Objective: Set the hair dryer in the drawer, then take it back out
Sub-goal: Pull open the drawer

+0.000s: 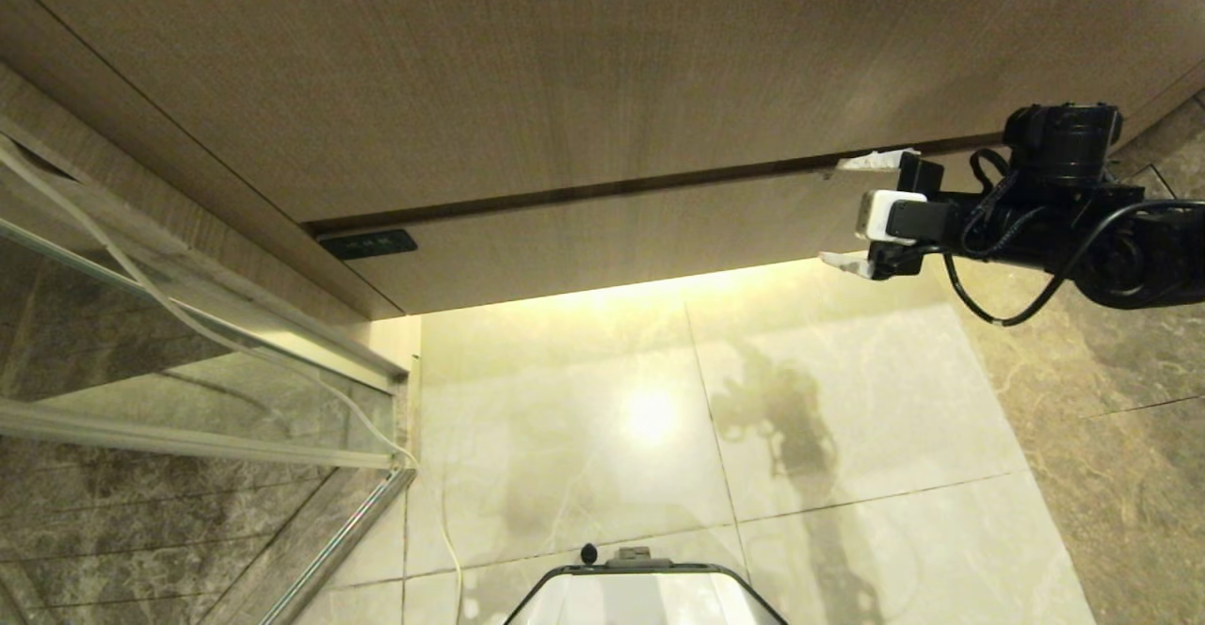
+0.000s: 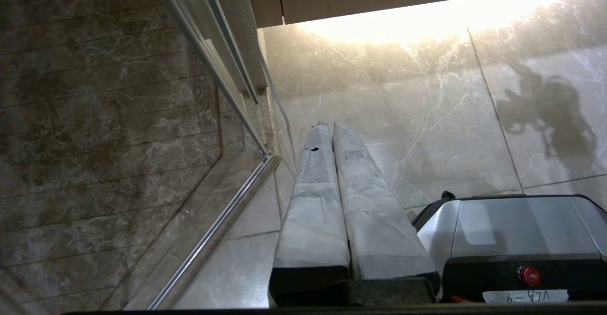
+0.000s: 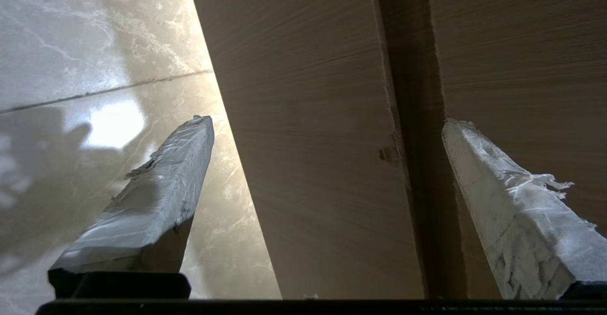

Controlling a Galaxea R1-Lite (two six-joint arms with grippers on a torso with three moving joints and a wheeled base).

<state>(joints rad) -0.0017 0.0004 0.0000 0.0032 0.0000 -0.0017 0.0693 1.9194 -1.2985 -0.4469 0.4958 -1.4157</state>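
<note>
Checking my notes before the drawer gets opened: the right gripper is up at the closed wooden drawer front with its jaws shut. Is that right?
Not quite. The right gripper is at the closed drawer front, but its jaws stand wide open, straddling the front panel; the right wrist view shows this.

The drawer [image 1: 527, 70] is light brown with a fine wood grain, split by a dark seam, and a small black plate [image 1: 367, 245] sits on the panel below it. The floor [image 1: 847, 399] is glossy cream marble with faint veining and thin dark grout lines, glowing yellow close under the cabinet, while the shower floor [image 2: 109, 130] is mottled brown marble scored with parallel lines. The right gripper [image 1: 861, 214] is black with pale grey-white wrapped fingers, the left gripper [image 2: 331, 126] shows the same grey-white wrap, and the robot base [image 2: 517, 225] is silver and black with 1 red button.
</note>
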